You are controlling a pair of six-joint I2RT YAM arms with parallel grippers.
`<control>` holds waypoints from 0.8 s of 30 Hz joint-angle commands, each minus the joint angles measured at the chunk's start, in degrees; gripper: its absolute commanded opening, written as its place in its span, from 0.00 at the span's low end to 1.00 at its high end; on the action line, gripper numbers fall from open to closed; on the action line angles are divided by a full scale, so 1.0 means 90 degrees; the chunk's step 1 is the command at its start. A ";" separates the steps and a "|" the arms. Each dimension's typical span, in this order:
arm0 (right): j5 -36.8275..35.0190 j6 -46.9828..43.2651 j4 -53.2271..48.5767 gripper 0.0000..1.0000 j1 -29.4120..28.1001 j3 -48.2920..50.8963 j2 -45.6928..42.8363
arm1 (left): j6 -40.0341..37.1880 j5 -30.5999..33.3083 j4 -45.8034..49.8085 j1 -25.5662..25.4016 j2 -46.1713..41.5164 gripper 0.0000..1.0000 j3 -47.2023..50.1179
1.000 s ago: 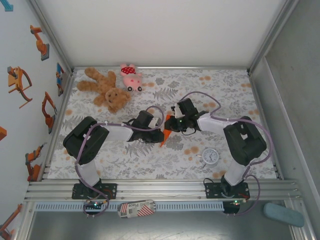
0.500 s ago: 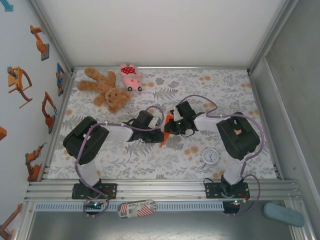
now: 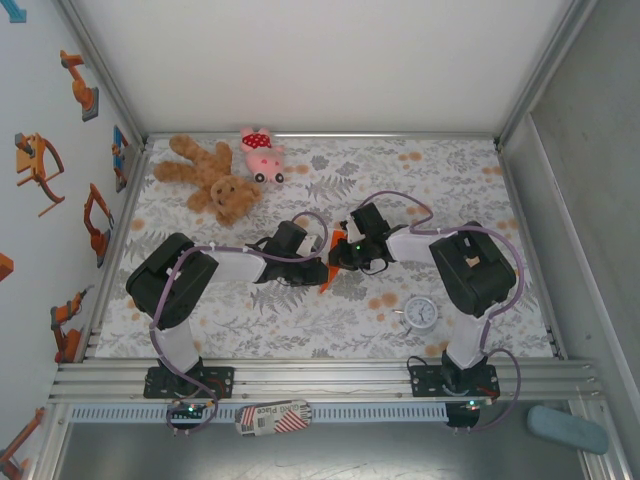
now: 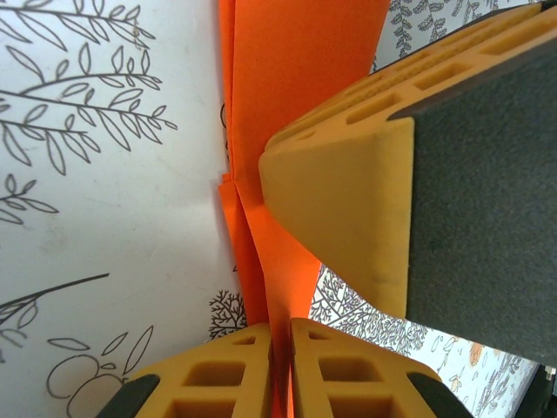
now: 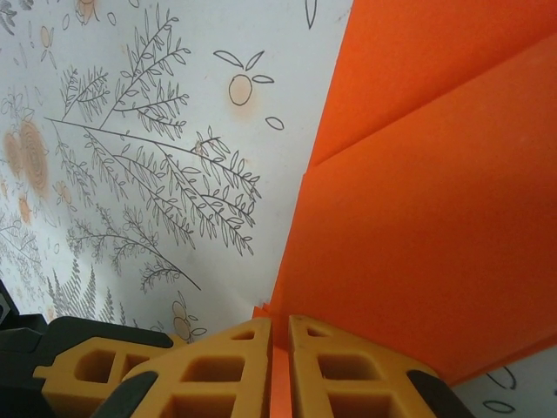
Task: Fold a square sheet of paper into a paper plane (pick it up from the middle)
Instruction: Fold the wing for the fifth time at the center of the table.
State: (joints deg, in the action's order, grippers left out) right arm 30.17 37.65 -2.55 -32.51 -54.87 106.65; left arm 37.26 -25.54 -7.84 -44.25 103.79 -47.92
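From above, the left arm (image 3: 215, 268) and the right arm (image 3: 440, 255) both bend inward and meet low over the middle of the worktop (image 3: 300, 320). Between them is the orange paper (image 3: 325, 276), narrow, its long axis slanted with the tip toward the near left. A teddy bear (image 3: 212, 178), a pink pig (image 3: 262, 153) and a white clock (image 3: 421, 313) lie well apart from it.

In the left wrist view, the left jaws are pressed together on the paper's edge, and another yellow finger (image 4: 348, 209) crowds in from the right.

In the right wrist view, the right jaws also pinch the folded paper.
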 commanded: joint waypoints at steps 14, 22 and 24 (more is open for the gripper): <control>-0.0235 -0.0112 -0.0235 0.13 -0.0016 -0.0099 0.0337 | -0.0105 0.1126 0.1601 -0.0126 -0.1419 0.24 -0.0014; -0.0199 -0.0064 -0.0205 0.13 -0.0008 -0.0080 0.0329 | 0.0016 0.0849 0.1302 -0.0243 -0.1551 0.20 -0.0100; -0.0196 -0.0047 -0.0196 0.12 -0.0010 -0.0079 0.0318 | 0.0174 0.0645 0.1010 -0.0277 -0.1312 0.16 -0.0160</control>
State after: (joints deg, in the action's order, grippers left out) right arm 30.59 37.52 -2.48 -32.51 -55.61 107.57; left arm 37.80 -17.34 3.07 -46.11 89.71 -47.94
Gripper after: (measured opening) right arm 0.127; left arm 0.175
